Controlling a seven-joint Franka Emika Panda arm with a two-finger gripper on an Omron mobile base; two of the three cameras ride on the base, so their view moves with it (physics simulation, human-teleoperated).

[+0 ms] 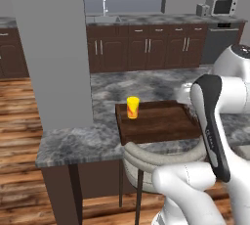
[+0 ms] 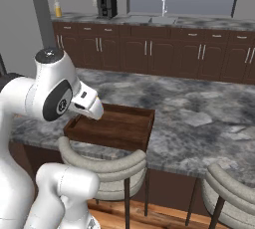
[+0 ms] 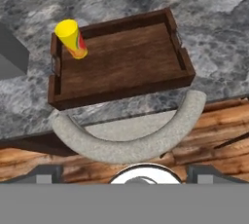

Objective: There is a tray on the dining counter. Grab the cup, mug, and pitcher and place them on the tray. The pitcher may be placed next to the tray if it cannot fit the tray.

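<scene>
While the arm sits folded back over the stool, the dining counter (image 1: 102,138) stretches wide, grey-black marbled stone, with a grey pillar (image 1: 53,48) standing on its left end as seen from the left base view. Behind it runs a row of dark wood cabinets (image 1: 146,48) with a sink faucet (image 1: 104,5) and a microwave (image 1: 220,6) on top. Two round-backed stools sit at the counter's near side; one stool (image 3: 129,140) is right below the tray. The tray (image 3: 121,60), dark brown wood with low edges, lies near the counter's front edge. The cup (image 3: 72,39), yellow with red-orange marks, stands upright inside the tray, in the corner nearest the pillar. The gripper (image 3: 124,172) hangs above the stool and tray, fingers spread wide, holding nothing, well apart from the cup.
</scene>
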